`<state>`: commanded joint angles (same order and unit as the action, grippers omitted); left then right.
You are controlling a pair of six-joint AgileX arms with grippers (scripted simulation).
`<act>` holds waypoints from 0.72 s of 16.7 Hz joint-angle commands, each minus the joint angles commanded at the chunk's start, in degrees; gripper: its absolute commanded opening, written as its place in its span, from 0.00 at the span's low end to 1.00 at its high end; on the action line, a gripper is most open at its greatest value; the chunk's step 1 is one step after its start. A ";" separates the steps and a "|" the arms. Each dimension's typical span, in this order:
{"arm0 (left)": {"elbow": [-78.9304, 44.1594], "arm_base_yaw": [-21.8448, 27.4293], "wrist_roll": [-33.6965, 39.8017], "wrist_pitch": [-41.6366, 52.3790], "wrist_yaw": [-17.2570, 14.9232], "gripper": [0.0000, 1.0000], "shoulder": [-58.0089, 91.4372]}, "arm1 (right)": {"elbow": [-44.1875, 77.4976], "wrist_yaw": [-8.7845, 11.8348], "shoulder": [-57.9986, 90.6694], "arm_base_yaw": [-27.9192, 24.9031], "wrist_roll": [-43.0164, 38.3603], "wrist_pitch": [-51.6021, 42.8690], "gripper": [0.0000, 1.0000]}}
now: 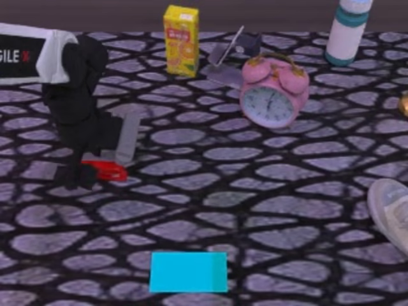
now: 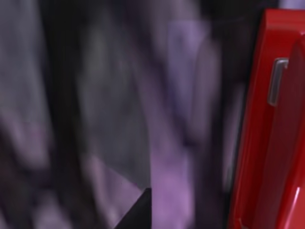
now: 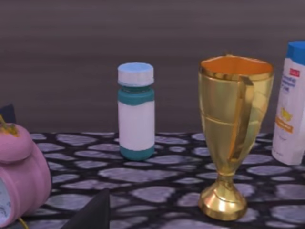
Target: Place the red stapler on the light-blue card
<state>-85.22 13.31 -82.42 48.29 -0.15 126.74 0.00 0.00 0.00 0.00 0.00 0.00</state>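
Cobbled tabletop lies bare between light-blue card (image 1: 188,272) and red stapler (image 1: 106,169), left tool (image 1: 83,171) upon it, grip unclear.

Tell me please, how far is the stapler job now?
Early stage. Done: the left gripper is down at the red stapler on the table's left side. In hand: the grasp itself; whether the fingers have closed on it cannot be seen. Left: lifting it and carrying it to the light-blue card at the near edge, which lies bare. The right arm is out of the top view.
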 joint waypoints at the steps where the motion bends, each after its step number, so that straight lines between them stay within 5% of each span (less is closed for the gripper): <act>1: 0.00 0.00 0.00 0.00 0.00 0.47 0.00 | 0.00 0.00 0.00 0.00 0.00 0.00 1.00; 7: 0.00 0.00 0.00 0.00 0.00 0.02 0.00 | 0.00 0.00 0.00 0.00 0.00 0.00 1.00; 12: 0.00 0.00 0.00 0.00 0.00 0.00 0.00 | 0.00 0.00 0.00 0.00 0.00 0.00 1.00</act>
<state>-85.22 13.31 -82.42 48.29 -0.15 126.74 0.00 0.00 0.00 0.00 0.00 0.00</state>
